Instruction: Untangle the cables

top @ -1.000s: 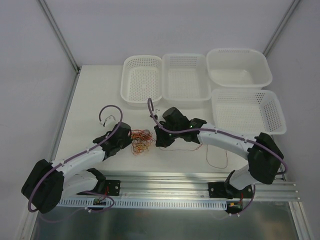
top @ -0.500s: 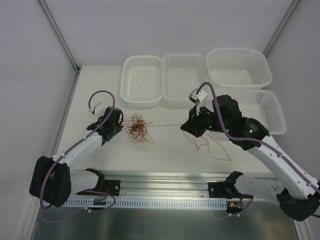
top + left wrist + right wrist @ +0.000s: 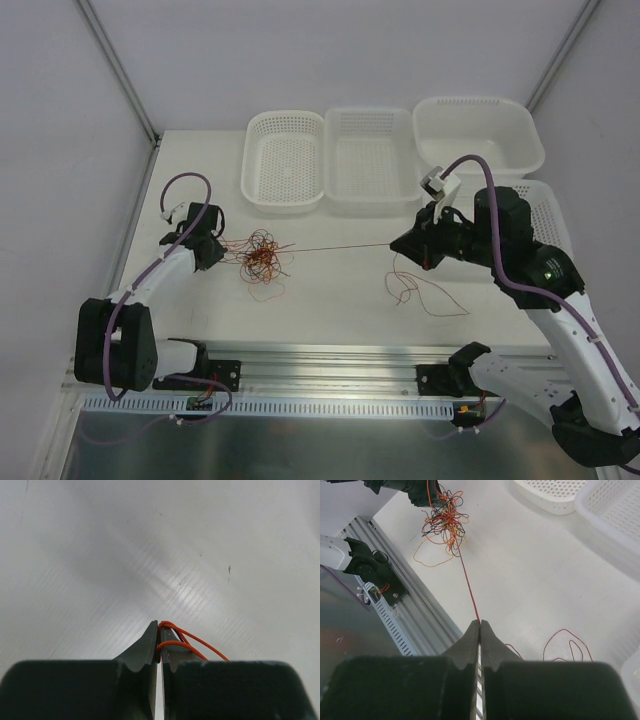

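Observation:
The cables form a small knotted clump (image 3: 259,254) of orange, red and black wires left of the table's middle; it also shows in the right wrist view (image 3: 442,517). My left gripper (image 3: 207,250) is shut on orange strands (image 3: 187,641) at the clump's left edge. My right gripper (image 3: 404,246) is shut on a dark red cable (image 3: 335,248) stretched taut from the clump to its jaws (image 3: 469,590). A loose dark red strand (image 3: 425,290) lies squiggled on the table below my right gripper.
Four white perforated baskets stand at the back: left (image 3: 285,160), middle (image 3: 371,155), far right (image 3: 477,135) and right front (image 3: 545,215). The aluminium rail (image 3: 340,375) runs along the near edge. A grey frame post (image 3: 115,65) stands at the back left.
My right gripper has pulled right and up, drawing the dark red cable taut out of the clump. My left gripper has moved left and back, holding the clump's other side.

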You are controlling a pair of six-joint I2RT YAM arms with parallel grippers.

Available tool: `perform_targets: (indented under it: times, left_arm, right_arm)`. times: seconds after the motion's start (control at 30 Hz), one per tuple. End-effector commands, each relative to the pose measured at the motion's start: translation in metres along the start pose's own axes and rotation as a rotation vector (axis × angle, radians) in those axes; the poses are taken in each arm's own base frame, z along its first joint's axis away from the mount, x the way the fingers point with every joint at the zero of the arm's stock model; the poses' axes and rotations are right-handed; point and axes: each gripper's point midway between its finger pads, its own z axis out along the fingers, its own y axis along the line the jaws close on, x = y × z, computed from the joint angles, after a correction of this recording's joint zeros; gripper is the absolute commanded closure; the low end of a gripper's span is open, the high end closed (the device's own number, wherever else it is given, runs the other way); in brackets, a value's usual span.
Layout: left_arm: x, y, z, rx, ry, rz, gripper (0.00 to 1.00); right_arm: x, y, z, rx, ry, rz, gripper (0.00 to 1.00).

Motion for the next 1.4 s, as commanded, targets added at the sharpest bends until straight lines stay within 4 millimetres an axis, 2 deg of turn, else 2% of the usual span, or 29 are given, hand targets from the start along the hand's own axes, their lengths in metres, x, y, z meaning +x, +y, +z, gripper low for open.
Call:
perform_targets:
  times: [0.0, 0.1, 0.13, 0.17, 0.2, 0.23, 0.27, 0.3, 0.33, 0.37, 0.4, 0.43, 0.47, 0.53, 0.57, 0.6, 0.73, 0.83, 0.9, 1.03, 1.07, 1.13, 1.2, 1.37]
  left_arm:
    - [-0.009, 0.027, 0.0, -0.097, 0.008, 0.054, 1.0]
    - [-0.005, 0.01, -0.015, 0.03, 0.036, 0.07, 1.0]
    - [0.002, 0.0, -0.021, 0.095, 0.062, 0.082, 1.0]
    - [0.003, -0.007, -0.03, 0.151, 0.062, 0.101, 1.0]
    - [0.01, -0.011, -0.036, 0.188, 0.076, 0.117, 1.0]
    - [0.024, -0.024, -0.046, 0.265, 0.112, 0.155, 1.0]
    - [0.029, -0.03, -0.056, 0.314, 0.111, 0.17, 1.0]
    - [0.041, -0.033, -0.06, 0.339, 0.132, 0.19, 1.0]
    - [0.049, -0.038, -0.068, 0.38, 0.144, 0.197, 1.0]
    - [0.066, -0.046, -0.076, 0.416, 0.174, 0.211, 1.0]
    - [0.078, -0.044, -0.077, 0.421, 0.2, 0.217, 1.0]
    - [0.091, -0.046, -0.081, 0.438, 0.226, 0.224, 1.0]
    - [0.091, -0.048, -0.082, 0.443, 0.23, 0.21, 1.0]
    - [0.106, -0.049, -0.087, 0.462, 0.252, 0.23, 1.0]
    - [0.109, -0.05, -0.088, 0.46, 0.255, 0.222, 1.0]
    - [0.115, -0.051, -0.09, 0.47, 0.261, 0.237, 1.0]
    - [0.12, -0.057, -0.096, 0.486, 0.265, 0.262, 1.0]
    - [0.121, -0.058, -0.096, 0.486, 0.265, 0.268, 1.0]
    - [0.122, -0.058, -0.096, 0.487, 0.265, 0.27, 1.0]
    - [0.123, -0.056, -0.096, 0.488, 0.263, 0.269, 1.0]
    - [0.122, -0.056, -0.096, 0.487, 0.261, 0.267, 1.0]
    - [0.121, -0.056, -0.096, 0.488, 0.256, 0.268, 1.0]
    - [0.122, -0.056, -0.096, 0.488, 0.258, 0.277, 1.0]
    - [0.12, -0.057, -0.095, 0.483, 0.251, 0.282, 1.0]
  right_arm:
    - [-0.024, 0.004, -0.025, 0.012, -0.098, -0.05, 0.99]
    - [-0.003, -0.007, -0.002, 0.014, -0.028, -0.01, 0.99]
    - [0.015, -0.016, 0.014, 0.021, 0.023, 0.016, 0.99]
    - [0.023, -0.025, 0.021, 0.054, 0.048, 0.038, 0.99]
    - [0.034, -0.032, 0.03, 0.076, 0.079, 0.059, 0.99]
    - [0.043, -0.041, 0.041, 0.101, 0.104, 0.078, 0.99]
    - [0.064, -0.053, 0.051, 0.145, 0.156, 0.115, 0.95]
    - [0.073, -0.06, 0.055, 0.17, 0.179, 0.13, 0.83]
    - [0.082, -0.067, 0.063, 0.2, 0.211, 0.151, 0.63]
    - [0.092, -0.078, 0.065, 0.251, 0.233, 0.166, 0.56]
    - [0.095, -0.08, 0.067, 0.268, 0.241, 0.182, 0.51]
    - [0.095, -0.077, 0.069, 0.266, 0.244, 0.175, 0.43]
    - [0.094, -0.078, 0.07, 0.269, 0.237, 0.172, 0.39]
    - [0.083, -0.062, 0.077, 0.229, 0.212, 0.135, 0.32]
    - [0.079, -0.057, 0.079, 0.221, 0.203, 0.121, 0.31]
    - [0.07, -0.044, 0.086, 0.182, 0.186, 0.092, 0.31]
    - [0.058, -0.019, 0.109, 0.072, 0.164, 0.047, 0.28]
    - [0.058, -0.018, 0.131, 0.045, 0.183, 0.029, 0.23]
    - [0.062, -0.013, 0.141, 0.002, 0.213, 0.008, 0.23]
    - [0.084, 0.002, 0.162, -0.117, 0.304, -0.081, 0.23]
    - [0.089, 0.014, 0.162, -0.196, 0.318, -0.138, 0.23]
    - [0.1, 0.021, 0.164, -0.255, 0.353, -0.213, 0.23]
    - [0.112, 0.02, 0.168, -0.28, 0.394, -0.296, 0.23]
    - [0.134, 0.013, 0.178, -0.312, 0.5, -0.376, 0.23]
